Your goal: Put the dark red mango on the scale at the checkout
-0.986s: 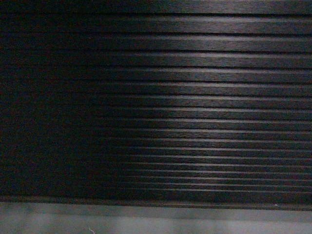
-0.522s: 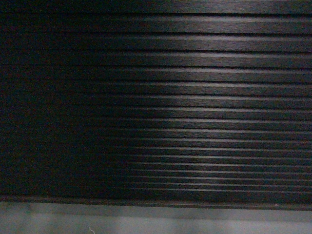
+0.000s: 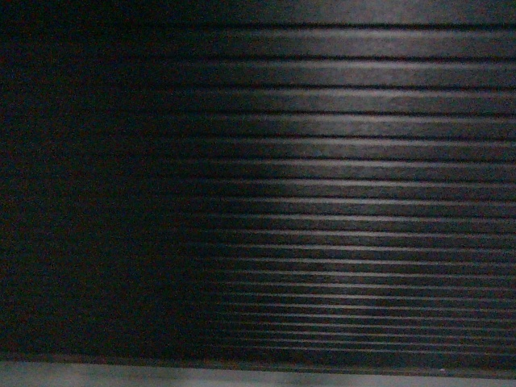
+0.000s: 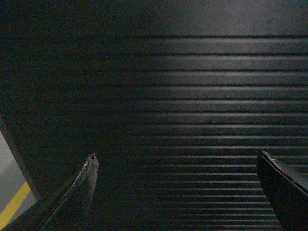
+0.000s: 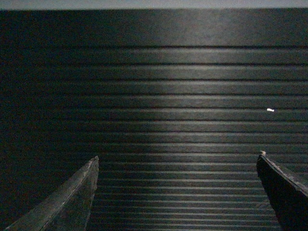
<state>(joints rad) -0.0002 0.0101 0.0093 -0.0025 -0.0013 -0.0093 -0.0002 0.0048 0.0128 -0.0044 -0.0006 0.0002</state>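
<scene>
the floor strip (image 3: 258, 376) under the checkout (image 3: 322, 201) panel has thinned; we face it, left gripper (image 4: 175, 166) and right gripper (image 5: 177, 163) jaws spread, empty.

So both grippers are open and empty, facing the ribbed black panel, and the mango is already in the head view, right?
Not quite. The head view shows only the ribbed black front panel and a strip of floor, no mango. The rest holds: the left gripper and right gripper are open and empty.

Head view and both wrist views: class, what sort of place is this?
Probably the front of a shop counter, seen close up. A black, horizontally ribbed front panel fills every view, grey floor runs below it, and a yellow floor line shows at left.
</scene>
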